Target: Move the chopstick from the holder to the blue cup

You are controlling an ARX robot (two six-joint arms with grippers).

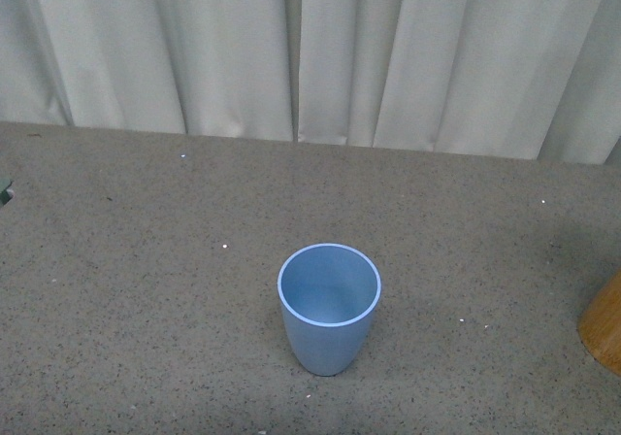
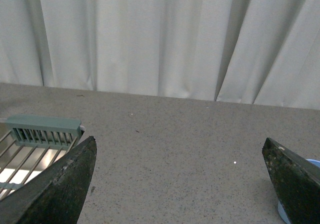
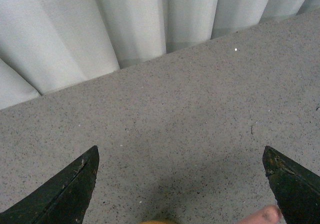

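Blue cup is standing on speckled grey tabletop before pale curtains; left pincer and right pincer are gaping wide.

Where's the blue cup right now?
The blue cup stands upright and empty on the grey table near the middle of the front view, with a brown wooden object to its right at the frame edge.

I see the blue cup standing upright on the bench near the middle, mouth open, nothing inside. A brown wooden holder sits well apart, cut off at the right edge.
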